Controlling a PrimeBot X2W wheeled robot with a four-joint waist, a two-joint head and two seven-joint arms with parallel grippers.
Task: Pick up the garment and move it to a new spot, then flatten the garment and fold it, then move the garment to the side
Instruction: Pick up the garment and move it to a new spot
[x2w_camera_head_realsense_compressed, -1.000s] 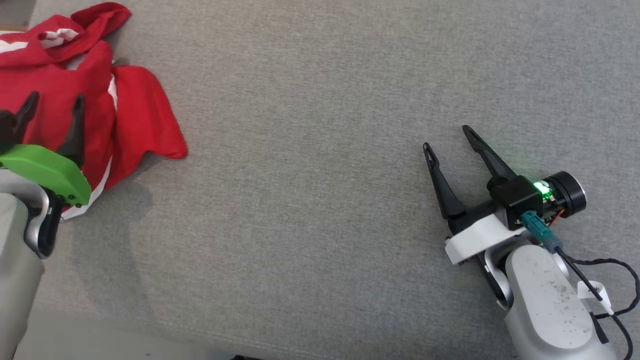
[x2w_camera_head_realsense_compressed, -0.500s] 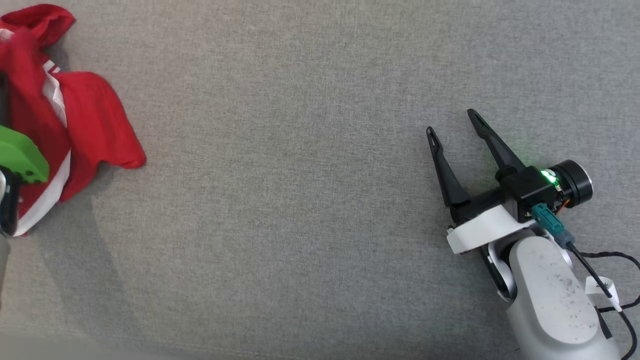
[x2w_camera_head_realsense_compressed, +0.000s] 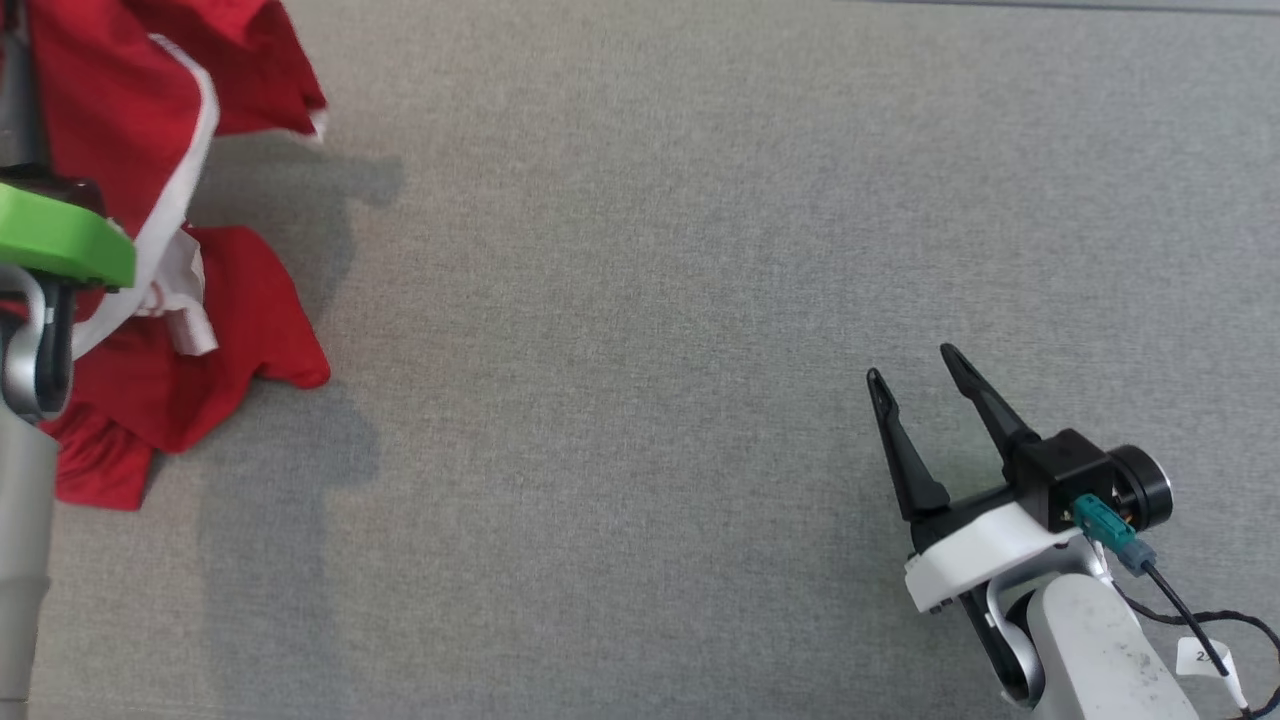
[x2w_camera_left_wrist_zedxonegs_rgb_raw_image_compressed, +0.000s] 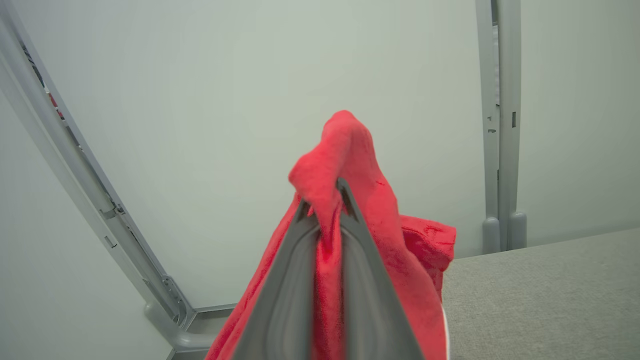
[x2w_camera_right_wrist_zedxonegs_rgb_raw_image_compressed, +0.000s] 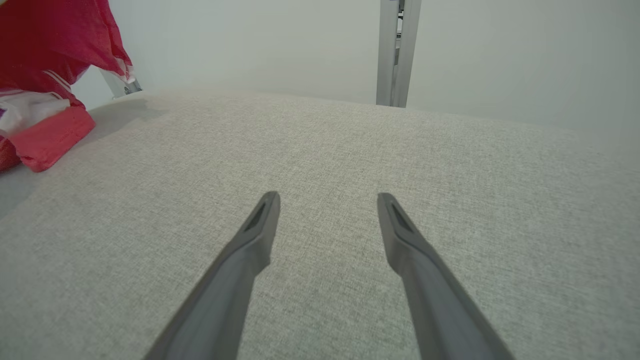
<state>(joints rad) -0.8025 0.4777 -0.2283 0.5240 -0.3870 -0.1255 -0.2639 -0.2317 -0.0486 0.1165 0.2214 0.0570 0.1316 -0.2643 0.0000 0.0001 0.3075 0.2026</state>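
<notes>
The garment (x2w_camera_head_realsense_compressed: 150, 330) is red cloth with white trim, bunched at the far left of the grey table in the head view. In the left wrist view a fold of the garment (x2w_camera_left_wrist_zedxonegs_rgb_raw_image_compressed: 345, 165) is pinched between the two dark fingers of my left gripper (x2w_camera_left_wrist_zedxonegs_rgb_raw_image_compressed: 324, 197), which is shut on it and holds it raised above the table. Part of the garment (x2w_camera_head_realsense_compressed: 110, 90) hangs up past my left arm's green wrist cover (x2w_camera_head_realsense_compressed: 60, 240). At the lower right my right gripper (x2w_camera_head_realsense_compressed: 912, 365) stands open over bare table, nothing between its fingers (x2w_camera_right_wrist_zedxonegs_rgb_raw_image_compressed: 260, 220). The right wrist view has the garment (x2w_camera_right_wrist_zedxonegs_rgb_raw_image_compressed: 50, 65) at its far left.
The grey fabric-covered table (x2w_camera_head_realsense_compressed: 640, 300) stretches between the two arms. A pale wall with a grey upright post (x2w_camera_right_wrist_zedxonegs_rgb_raw_image_compressed: 395, 50) stands behind the table's far edge. A slanted grey frame bar (x2w_camera_left_wrist_zedxonegs_rgb_raw_image_compressed: 85, 170) runs beside the wall on the left.
My left gripper has gone from open to shut on the garment and lifted part of it off the table. The head camera has shifted. The right gripper stays open.
</notes>
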